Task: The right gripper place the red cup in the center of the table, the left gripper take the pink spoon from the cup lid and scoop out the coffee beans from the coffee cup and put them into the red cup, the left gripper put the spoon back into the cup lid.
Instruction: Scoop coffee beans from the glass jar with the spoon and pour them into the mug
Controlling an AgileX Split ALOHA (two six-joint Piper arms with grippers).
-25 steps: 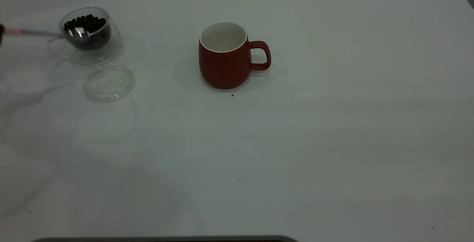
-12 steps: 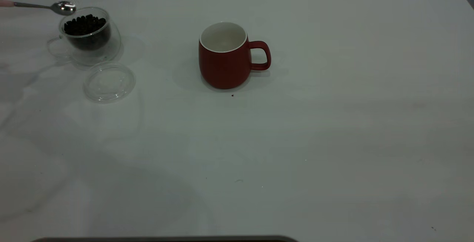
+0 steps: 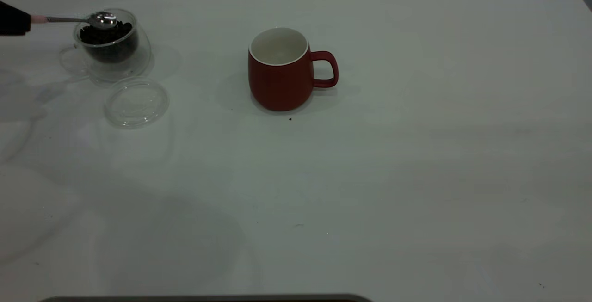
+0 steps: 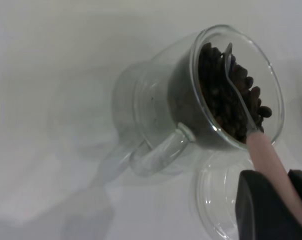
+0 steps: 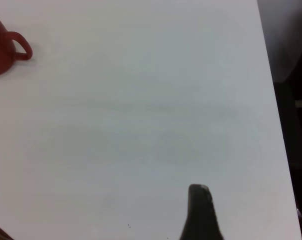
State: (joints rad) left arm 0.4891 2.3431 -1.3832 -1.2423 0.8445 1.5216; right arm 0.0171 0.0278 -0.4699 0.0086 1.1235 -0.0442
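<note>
Swinging back from above the far rim, your black left gripper (image 3: pixel 14 19), clamped on the pink-handled metal spoon (image 3: pixel 88 19), now holds its bowl just above the dark coffee beans (image 4: pixel 226 97) in the clear glass cup (image 3: pixel 112 45) at the table's left edge, so scooping can begin.

From high in front the exterior camera looks steeply down over the whole table (image 3: pixel 416 163), the left wrist camera sits close above the coffee cup (image 4: pixel 201 100), and the right wrist camera, farther off, shares the red cup (image 5: pixel 3 50).
</note>
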